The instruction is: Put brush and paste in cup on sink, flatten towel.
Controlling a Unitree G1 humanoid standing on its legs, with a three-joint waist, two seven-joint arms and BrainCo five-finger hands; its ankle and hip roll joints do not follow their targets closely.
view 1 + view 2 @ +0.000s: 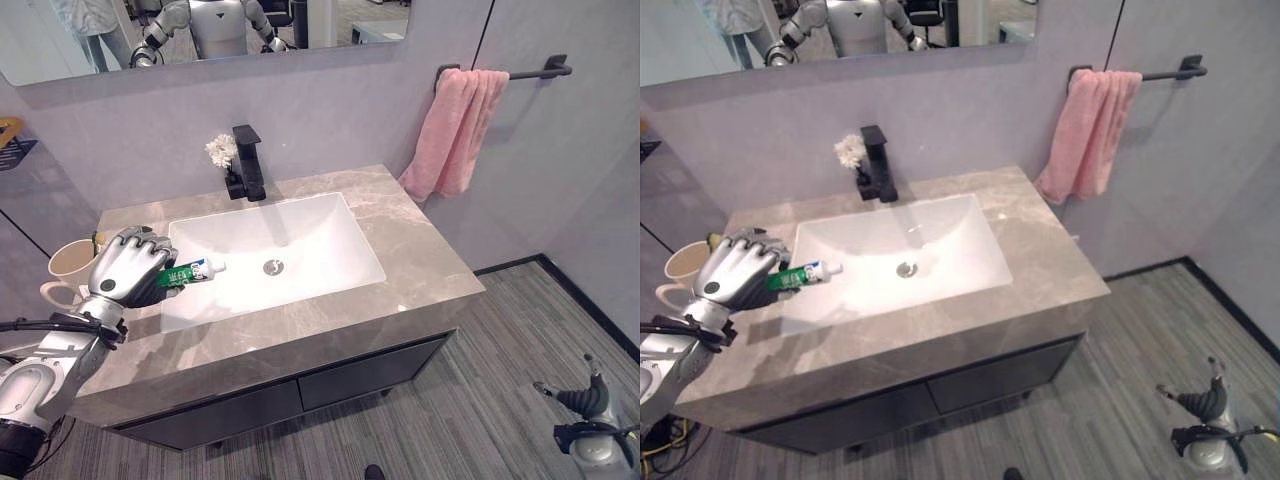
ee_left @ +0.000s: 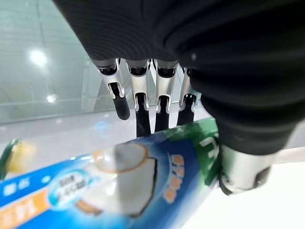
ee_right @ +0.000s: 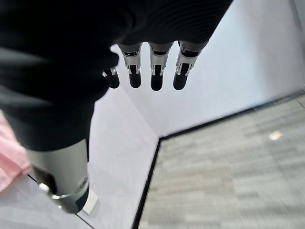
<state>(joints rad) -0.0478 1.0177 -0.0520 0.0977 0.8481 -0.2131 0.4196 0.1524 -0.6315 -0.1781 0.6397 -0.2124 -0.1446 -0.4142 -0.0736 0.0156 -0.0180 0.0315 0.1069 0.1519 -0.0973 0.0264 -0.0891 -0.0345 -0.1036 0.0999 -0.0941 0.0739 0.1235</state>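
Left hand [image 1: 125, 268] curled round glossy toothpaste tube [image 1: 196, 271] beside beige cup [image 1: 70, 262] — right hand [image 3: 143, 67] slack, empty

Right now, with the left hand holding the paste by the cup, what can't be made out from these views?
- Cup contents: the left hand covers part of its opening in both eye views, so whether the brush is inside is unclear.
- Toothpaste tube: its rear end is hidden in the curled fingers; the left wrist view cuts off that end too.
- Pink towel: bunched on the rail; the folds hide how it hangs.
- Right hand: faces wall and floor.
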